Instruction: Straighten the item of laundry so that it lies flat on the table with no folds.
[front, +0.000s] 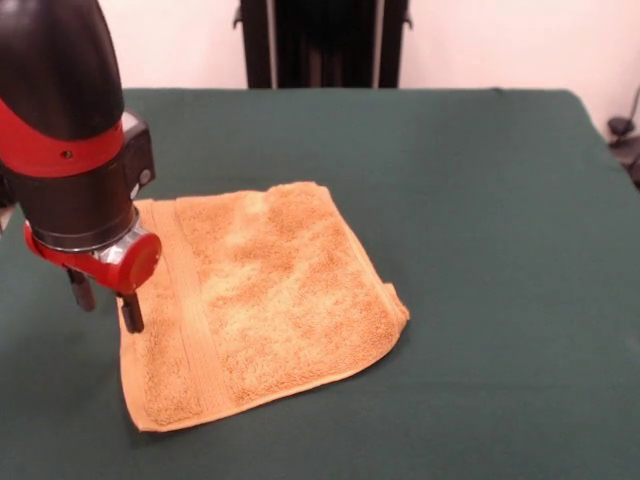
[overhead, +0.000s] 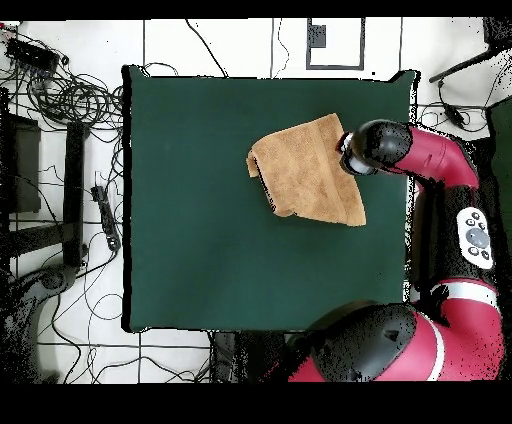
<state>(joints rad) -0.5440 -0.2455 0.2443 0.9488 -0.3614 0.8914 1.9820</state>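
Orange terry towel (front: 265, 305) lay on the green counter (front: 480, 200), toward the arm's side, one corner doubled under. No writing showed. The claw (front: 105, 300) hung with fingers parted, empty, over the towel's banded edge.

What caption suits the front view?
Sawyer's open gripper poised at the edge of an orange-tan towel on the green table.

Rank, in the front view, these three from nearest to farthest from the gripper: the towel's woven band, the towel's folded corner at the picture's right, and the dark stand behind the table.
From the gripper:
1. Woven band, just beside it on the towel.
2. Folded corner, at the towel's opposite side.
3. Dark stand, beyond the table's far edge.
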